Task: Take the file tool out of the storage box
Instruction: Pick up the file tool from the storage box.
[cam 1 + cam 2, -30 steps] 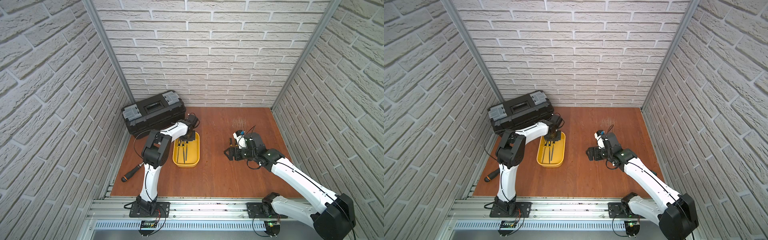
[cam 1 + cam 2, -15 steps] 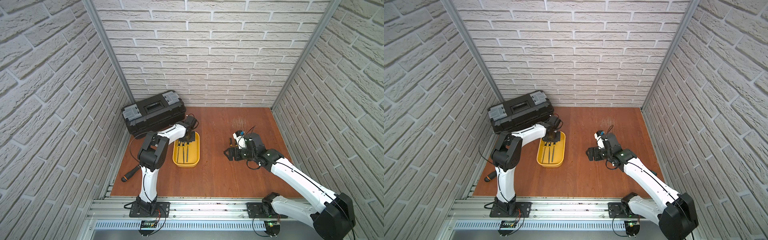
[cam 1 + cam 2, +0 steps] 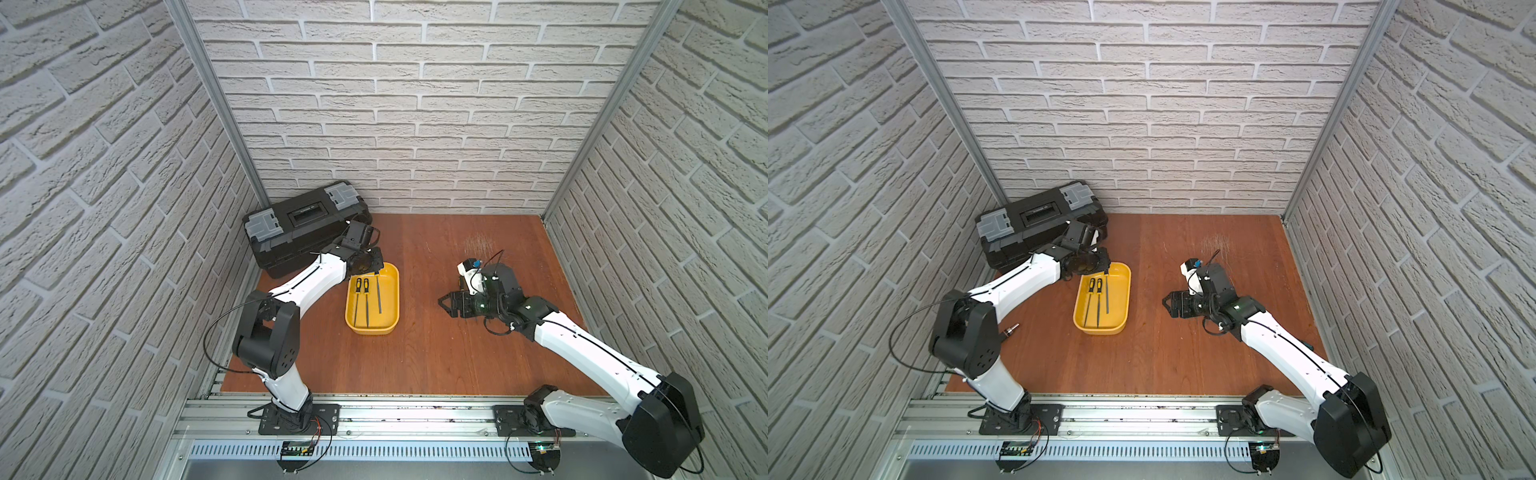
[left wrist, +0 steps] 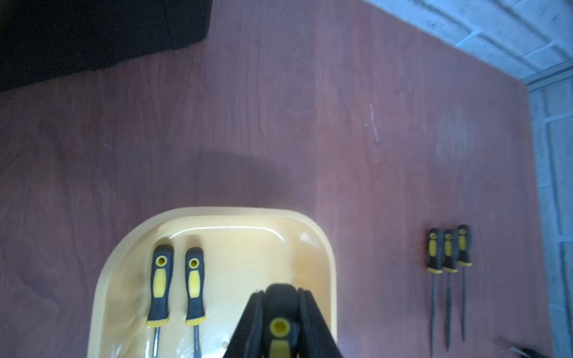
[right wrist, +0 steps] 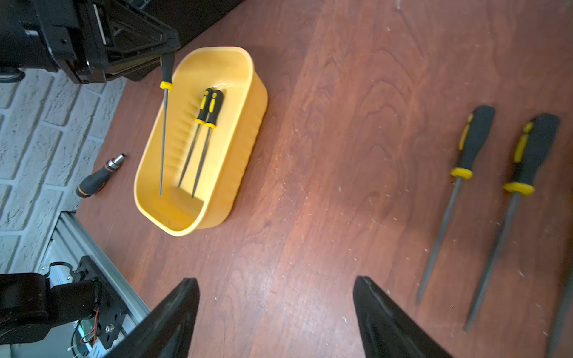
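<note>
1. In both top views the left gripper [image 3: 374, 269] hangs over the far end of the shallow yellow plastic storage box [image 3: 372, 331], where the handles lie.
2. Left wrist: its jaws clamp the slim steel file [image 4: 280, 328] by its black-and-yellow handle.
3. Right wrist: that file slants, tip seemingly inside the box. The right gripper [image 5: 276, 282] gapes empty beside loose files [image 5: 458, 186] on the brown wooden table [image 5: 310, 155].

You have the toolbox [image 3: 291, 237] in the back left corner of the table [image 3: 415, 357], with the storage box [image 3: 373, 330] just in front of it. In the box, two files [image 3: 366, 303] lie side by side. To their right a third file [image 3: 379, 295] slants, tip inside, handle over the far rim in the left gripper [image 4: 280, 297]. Left of the box lies a driver [image 3: 1009, 331]. Well to its right, three more files [image 4: 448, 257] lie side by side on the table.
</note>
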You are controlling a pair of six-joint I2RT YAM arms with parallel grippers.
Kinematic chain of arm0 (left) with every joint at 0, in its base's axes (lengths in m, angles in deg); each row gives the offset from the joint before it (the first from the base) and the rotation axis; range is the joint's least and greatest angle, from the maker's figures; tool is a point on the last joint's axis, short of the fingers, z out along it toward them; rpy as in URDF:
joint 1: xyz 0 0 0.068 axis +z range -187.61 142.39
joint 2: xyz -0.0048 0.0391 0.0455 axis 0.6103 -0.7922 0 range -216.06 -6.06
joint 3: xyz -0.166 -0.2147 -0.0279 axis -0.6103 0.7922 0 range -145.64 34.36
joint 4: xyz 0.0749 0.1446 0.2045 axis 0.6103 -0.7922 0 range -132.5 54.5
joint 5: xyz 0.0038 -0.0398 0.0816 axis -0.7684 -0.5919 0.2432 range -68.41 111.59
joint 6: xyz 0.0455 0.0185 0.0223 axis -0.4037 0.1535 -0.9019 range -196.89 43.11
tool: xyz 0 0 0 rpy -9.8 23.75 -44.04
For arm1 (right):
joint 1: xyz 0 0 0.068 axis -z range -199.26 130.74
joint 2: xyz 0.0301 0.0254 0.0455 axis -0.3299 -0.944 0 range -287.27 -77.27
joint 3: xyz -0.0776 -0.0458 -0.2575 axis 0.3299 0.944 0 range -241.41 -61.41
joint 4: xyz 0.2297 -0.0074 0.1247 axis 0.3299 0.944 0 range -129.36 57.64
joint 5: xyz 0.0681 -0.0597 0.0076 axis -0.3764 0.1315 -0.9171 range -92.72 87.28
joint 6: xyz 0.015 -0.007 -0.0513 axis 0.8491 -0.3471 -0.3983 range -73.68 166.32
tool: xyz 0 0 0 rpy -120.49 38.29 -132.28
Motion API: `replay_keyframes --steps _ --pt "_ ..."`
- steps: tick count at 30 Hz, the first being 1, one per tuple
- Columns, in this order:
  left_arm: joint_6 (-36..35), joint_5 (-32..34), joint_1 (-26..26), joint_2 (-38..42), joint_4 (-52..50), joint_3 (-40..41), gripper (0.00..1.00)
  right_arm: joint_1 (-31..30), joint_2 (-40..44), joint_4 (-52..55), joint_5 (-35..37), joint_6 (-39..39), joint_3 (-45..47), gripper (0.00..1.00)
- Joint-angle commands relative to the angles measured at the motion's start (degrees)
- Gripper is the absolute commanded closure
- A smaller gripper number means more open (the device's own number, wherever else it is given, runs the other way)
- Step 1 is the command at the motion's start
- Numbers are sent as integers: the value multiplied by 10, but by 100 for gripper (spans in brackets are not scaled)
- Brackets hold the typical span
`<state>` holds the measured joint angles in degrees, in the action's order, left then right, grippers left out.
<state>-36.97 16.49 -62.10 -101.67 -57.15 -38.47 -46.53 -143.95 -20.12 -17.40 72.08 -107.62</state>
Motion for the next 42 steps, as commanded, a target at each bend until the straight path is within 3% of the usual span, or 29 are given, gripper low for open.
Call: replay_keyframes --steps 1,13,31,42 --pt "41 -35 1 37 75 25 79 -29 -15 -72 -25 34 -7 21" --pt "102 -99 1 92 178 83 79 -100 -108 -143 -48 68 -68 40" --pt "124 -113 -1 114 195 91 79 -143 -174 -163 -45 69 -120 65" --pt "125 -113 -1 120 189 90 79 -152 -190 -157 -32 65 -133 75"
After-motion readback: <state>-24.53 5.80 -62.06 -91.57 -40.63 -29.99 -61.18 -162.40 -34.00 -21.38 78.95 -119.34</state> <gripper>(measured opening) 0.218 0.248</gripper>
